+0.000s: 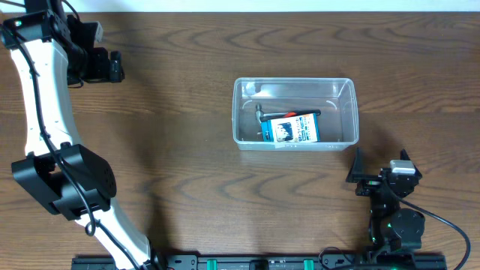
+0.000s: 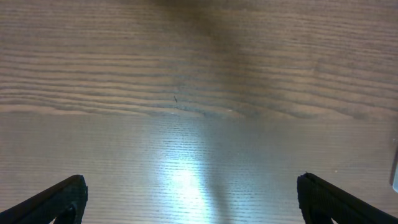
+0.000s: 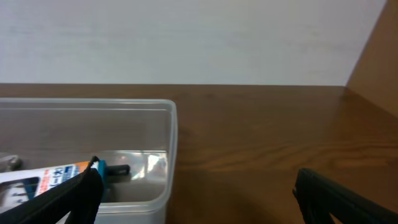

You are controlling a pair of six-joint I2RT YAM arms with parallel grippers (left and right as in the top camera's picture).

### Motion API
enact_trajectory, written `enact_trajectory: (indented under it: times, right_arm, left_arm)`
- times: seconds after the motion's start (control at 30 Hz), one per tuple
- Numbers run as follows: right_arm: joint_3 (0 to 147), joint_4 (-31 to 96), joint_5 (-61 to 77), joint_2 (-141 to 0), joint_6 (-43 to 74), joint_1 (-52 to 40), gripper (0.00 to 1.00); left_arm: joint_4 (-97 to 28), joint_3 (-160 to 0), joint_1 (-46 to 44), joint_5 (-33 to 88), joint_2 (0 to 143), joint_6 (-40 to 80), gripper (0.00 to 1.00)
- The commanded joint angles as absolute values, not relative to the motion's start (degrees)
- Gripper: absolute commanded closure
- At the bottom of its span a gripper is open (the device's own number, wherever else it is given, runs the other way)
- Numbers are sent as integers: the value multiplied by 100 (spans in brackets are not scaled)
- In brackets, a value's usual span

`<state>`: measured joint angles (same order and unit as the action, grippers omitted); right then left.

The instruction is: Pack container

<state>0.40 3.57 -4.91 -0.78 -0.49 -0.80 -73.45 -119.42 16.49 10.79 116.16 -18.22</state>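
1. Plainly, the container [image 1: 294, 82] sits on the table a little right of centre, its long side running across the overhead view. Both arms could reach it there, which I judge suits packing from either side.
2. Inside it a blue-and-white card pack [image 1: 292, 129] lies flat toward the near wall. A dark metal tool [image 1: 264, 112] is beside it or partly under it; through the clear plastic I cannot say for sure what kind of tool it is.
3. The right gripper [image 1: 381, 166] sits low, just off the container's near right corner and apart from it. It is released, jaws spread wide with nothing between them, and its camera looks along the tabletop at the bin's end wall.
4. The left gripper [image 1: 112, 66] is well apart at the far left, likewise spread and empty, facing bare wood. It looks parked out of the way.
5. Nothing outside the bin seems to be waiting to go in, so the packing may be done, or the next item lies out of view.
6. The table [image 1: 187, 112] is dark brown wood grain, with a patch of glare below the left wrist. A plain pale wall [image 3: 186, 37] stands behind its far edge.
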Motion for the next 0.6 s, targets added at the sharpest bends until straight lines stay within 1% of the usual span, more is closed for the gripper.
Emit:
enact_trajectory:
  times: [0.0,0.57]
  right_arm:
    - [32,390,-425,-32,-93,-23,1]
    - [32,388,-425,-32,-93,10,1]
  left_arm:
    - [-7367,-11904,1669,1131,11681,-1813,2]
    - [-7367,-11904,1669,1131,11681,-1813,2]
